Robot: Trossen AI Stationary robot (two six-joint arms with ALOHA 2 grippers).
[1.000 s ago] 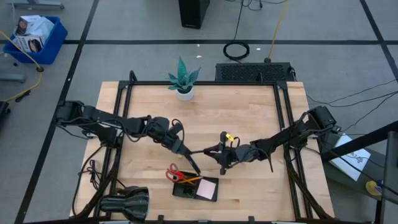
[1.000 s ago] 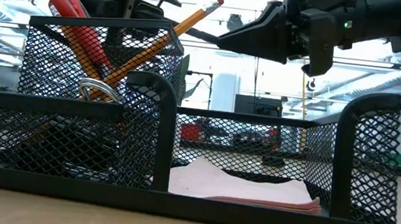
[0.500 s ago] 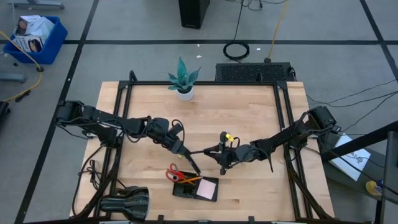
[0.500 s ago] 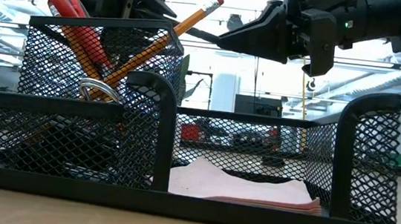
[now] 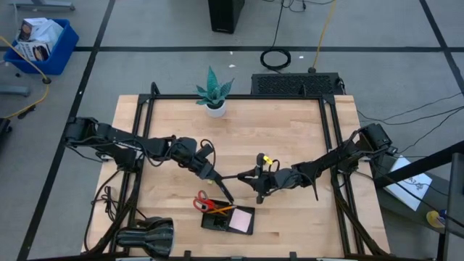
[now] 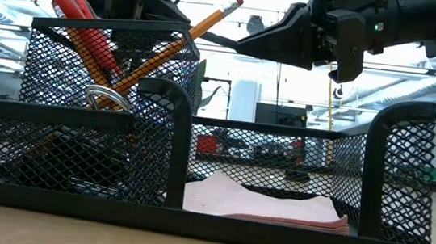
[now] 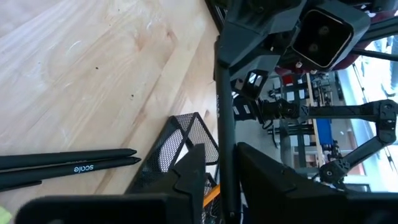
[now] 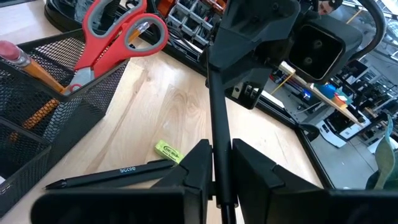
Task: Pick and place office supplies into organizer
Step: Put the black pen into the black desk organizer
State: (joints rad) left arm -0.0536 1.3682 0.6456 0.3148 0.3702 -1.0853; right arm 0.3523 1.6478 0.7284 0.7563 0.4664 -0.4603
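A thin black pen [image 5: 233,175] hangs level above the table between my two grippers, just behind the organizer [image 5: 228,220]. My left gripper [image 5: 217,183] is shut on its left end and my right gripper [image 5: 251,178] on its right end. The black mesh organizer holds red-handled scissors [image 8: 118,30] and an orange pencil [image 6: 200,24], both leaning in its tall compartment, and a pale pink note pad [image 6: 274,205] lying flat. Two more black pens [image 7: 68,163] and a small yellow piece [image 8: 166,149] lie on the table. My left gripper pinches the pen's left end [image 7: 225,163] between its two fingers. The fingers come level from the table's left and lie along the pen. The pen is lifted clear and about level. My right gripper pinches the pen's right end [image 8: 219,163] between its two fingers. These fingers come level from the table's right and also lie along the pen. The pen spans the gap to the other gripper, clear of the table.
A potted teal plant [image 5: 214,93] stands at the far edge. A black rounded lamp-like body [image 5: 145,238] sits at the near left corner. Bare wood lies across the far half of the table [image 5: 275,123].
My left gripper has shut its fingers onto the pen's left end while staying in place. My right gripper and the pen have kept still.
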